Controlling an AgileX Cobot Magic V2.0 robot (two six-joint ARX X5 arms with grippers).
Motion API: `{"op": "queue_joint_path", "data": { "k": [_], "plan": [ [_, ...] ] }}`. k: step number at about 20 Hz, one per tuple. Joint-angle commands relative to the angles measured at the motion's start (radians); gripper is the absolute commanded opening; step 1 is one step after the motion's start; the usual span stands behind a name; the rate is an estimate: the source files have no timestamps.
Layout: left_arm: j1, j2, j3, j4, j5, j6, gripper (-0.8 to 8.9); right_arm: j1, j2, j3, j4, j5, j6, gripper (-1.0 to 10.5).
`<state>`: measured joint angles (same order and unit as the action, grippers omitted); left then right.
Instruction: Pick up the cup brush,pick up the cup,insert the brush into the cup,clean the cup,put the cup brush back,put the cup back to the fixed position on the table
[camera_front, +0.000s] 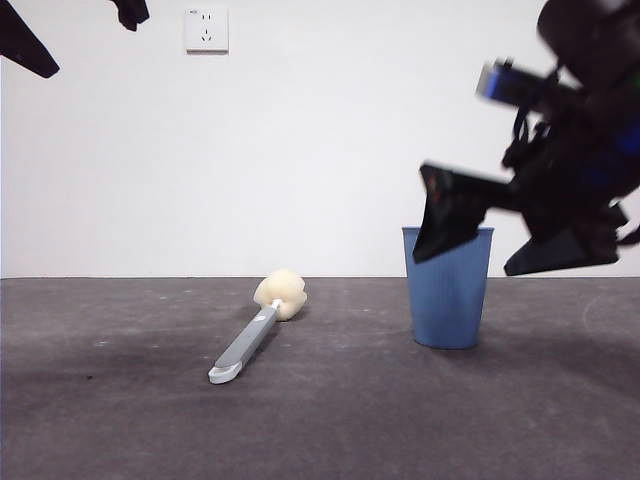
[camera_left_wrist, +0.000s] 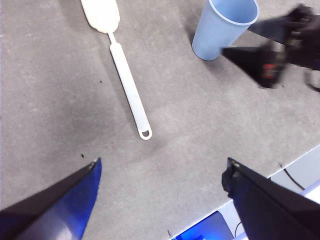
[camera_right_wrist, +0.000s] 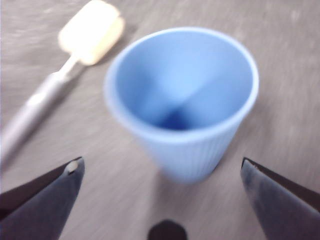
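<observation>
Your right gripper (camera_right_wrist: 160, 200) hangs spread wide just above the cup (camera_front: 447, 287), which stands upright on the table (camera_front: 120, 420) beside the cup brush (camera_front: 258, 327). The left gripper (camera_left_wrist: 160, 185) waits splayed, empty. Expect thin, light, squashy plastic; pinch gently mid-wall.

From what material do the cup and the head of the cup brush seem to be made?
The cup looks like thin blue plastic with a smooth, slightly matte finish; fine vertical ribs run down its wall. The cup brush has a cream-yellow head, probably soft sponge or foam: it looks rounded, dull and slightly porous, though this is not certain.
</observation>
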<state>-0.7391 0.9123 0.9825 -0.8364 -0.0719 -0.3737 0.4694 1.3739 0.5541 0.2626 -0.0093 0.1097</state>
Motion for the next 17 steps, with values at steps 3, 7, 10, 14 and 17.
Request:
{"op": "queue_joint_path", "data": {
  "k": [3, 7, 10, 14, 17],
  "plan": [
    [-0.002, 0.001, -0.007, -0.014, -0.003, 0.078, 4.09, 0.071, -0.276, -0.005, -0.323, -0.076, 0.117, 6.0],
    [-0.001, 0.001, -0.007, -0.019, -0.001, 0.121, 4.08, 0.138, -0.500, 0.022, -0.603, -0.101, 0.122, 5.9],
    [-0.001, 0.001, -0.007, -0.027, 0.000, 0.135, 3.93, 0.173, -0.615, 0.047, -0.750, -0.128, 0.151, 4.9],
    [-0.001, 0.001, -0.007, -0.045, -0.001, 0.135, -0.06, 0.183, -0.704, 0.054, -0.827, -0.253, 0.159, -0.1],
    [-0.001, 0.001, -0.007, -0.047, -0.002, 0.135, -0.05, 0.185, -0.722, 0.054, -0.827, -0.278, 0.159, -0.1]
  ]
}}
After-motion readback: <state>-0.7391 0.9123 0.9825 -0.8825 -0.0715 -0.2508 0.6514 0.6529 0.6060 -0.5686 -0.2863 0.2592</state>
